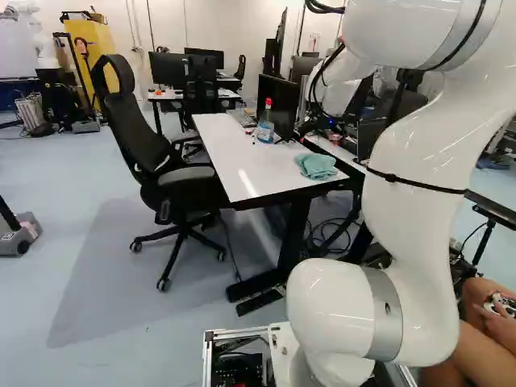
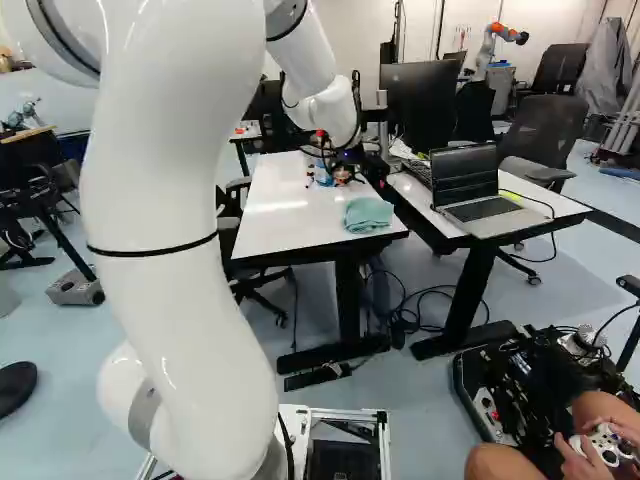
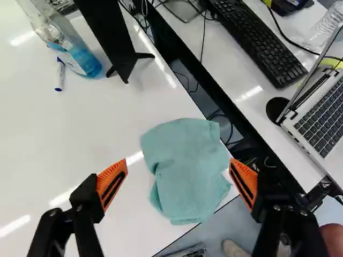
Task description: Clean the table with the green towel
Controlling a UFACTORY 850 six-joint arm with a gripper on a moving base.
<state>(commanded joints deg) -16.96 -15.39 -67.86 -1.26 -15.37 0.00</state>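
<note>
Some bits are just out of shot, lol

The clear bottle with the red cap (image 1: 265, 129), toward the long edge of the glossy white worktop (image 1: 234, 153), loses its top in the wrist view. Silver laptop with black keys (image 3: 321, 115) gets chopped there too. Both base views crop the white arm (image 1: 419, 161).

- No text, number or sign can be made out.
- The bottle (image 3: 91, 65) bears a label (image 3: 71, 60), its print seemingly too small to read.
- The keyboard's (image 3: 257, 40) key markings are illegible.
</note>
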